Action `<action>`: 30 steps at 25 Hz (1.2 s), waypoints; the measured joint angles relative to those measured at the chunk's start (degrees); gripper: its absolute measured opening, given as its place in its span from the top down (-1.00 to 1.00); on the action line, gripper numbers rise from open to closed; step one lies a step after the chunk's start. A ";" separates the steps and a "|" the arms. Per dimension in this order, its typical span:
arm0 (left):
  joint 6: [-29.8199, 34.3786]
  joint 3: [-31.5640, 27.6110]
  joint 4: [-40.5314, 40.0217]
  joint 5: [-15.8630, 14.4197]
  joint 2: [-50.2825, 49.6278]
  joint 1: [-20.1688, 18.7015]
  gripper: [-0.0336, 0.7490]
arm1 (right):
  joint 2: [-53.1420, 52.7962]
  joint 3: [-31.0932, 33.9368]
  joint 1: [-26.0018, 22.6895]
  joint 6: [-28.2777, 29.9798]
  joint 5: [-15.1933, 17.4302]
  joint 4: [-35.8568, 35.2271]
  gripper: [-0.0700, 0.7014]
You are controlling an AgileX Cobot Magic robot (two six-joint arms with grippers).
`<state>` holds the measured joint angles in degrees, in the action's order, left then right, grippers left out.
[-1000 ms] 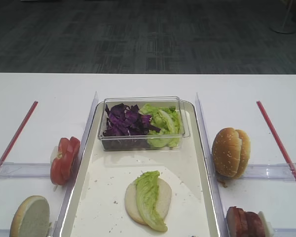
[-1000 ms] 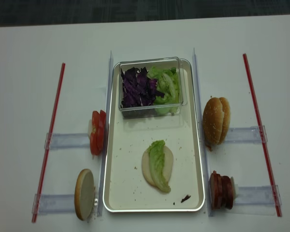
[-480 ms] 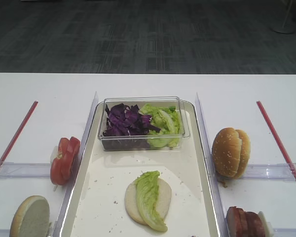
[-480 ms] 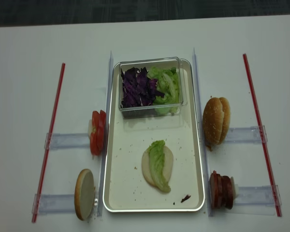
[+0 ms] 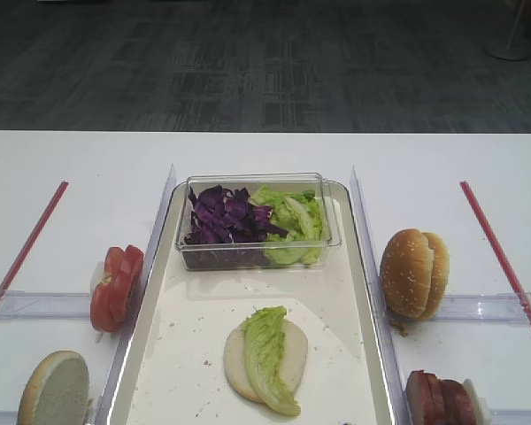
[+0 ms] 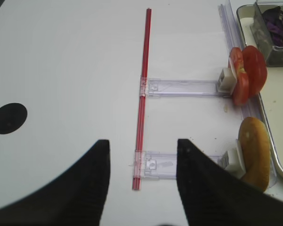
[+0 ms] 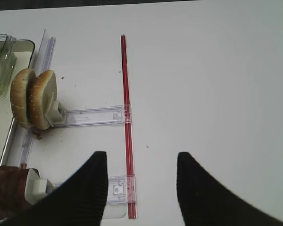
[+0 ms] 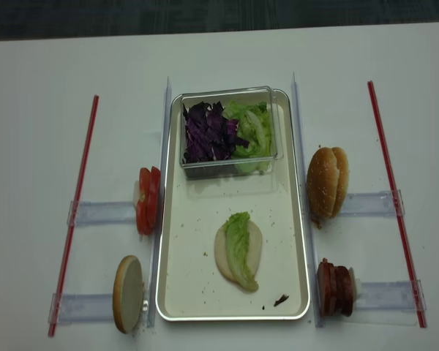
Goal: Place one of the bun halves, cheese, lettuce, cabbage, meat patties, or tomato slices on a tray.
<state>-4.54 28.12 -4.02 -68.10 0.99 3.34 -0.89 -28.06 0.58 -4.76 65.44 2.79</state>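
White tabletop point(image 8: 36, 73), dark carpeted floor point(image 5: 265, 62) beyond far edge.

Left to right:

Left gripper point(image 6: 141, 188): black fingers point(image 6: 85, 188) spread apart, nothing between them, hovering over bare table beside left red strip point(image 6: 142, 94). Black round mark point(image 6: 8, 118) on table further left.

Tomato slices point(image 8: 148, 199): bright red, paler flesh, stacked on edge against clear holder point(image 8: 102, 213), just outside tray's left rim. Stack axis running left-right.

Lone bun half point(image 8: 128, 293): standing on edge in nearer left holder, pale cut face toward tray, tan crust toward left.

Tray point(image 8: 183, 292): long, cream floor, shiny rim, crumb-speckled, long axis running near-to-far at centre of table.

Clear plastic tub point(image 8: 227, 164) at tray's far end: cabbage point(image 8: 207, 131), dark purple shreds, in left half; light-green leaves point(image 8: 252, 130) in right half.

Bun half on tray point(image 8: 256, 245): cut face up, nearer half of tray floor. Lettuce point(image 8: 240, 250) lying on top of it: crinkled, light green, elongated; long axis near-to-far, slightly slanted, near tip overhanging bun edge onto tray. Small dark scrap point(image 8: 281, 299) near tray's near right corner.

Pair of bun halves point(image 8: 327, 183): sesame crusts, on edge, pressed together on far right holder, just outside right rim.

Meat patties point(image 8: 335, 287): reddish-brown discs on edge in nearer right holder, stack axis left-right.

Right red strip point(image 8: 392, 197) running near-to-far.

Right gripper point(image 7: 141, 188): black fingers point(image 7: 198, 188) parted moderately wide, empty, above table over right strip, well apart from food.
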 joint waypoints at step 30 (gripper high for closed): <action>0.00 0.00 0.00 0.00 0.00 0.00 0.14 | 0.00 0.00 0.00 0.00 0.00 0.00 -0.15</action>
<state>-4.54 28.12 -4.02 -68.10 0.99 3.34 -0.89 -28.06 0.58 -4.76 65.44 2.79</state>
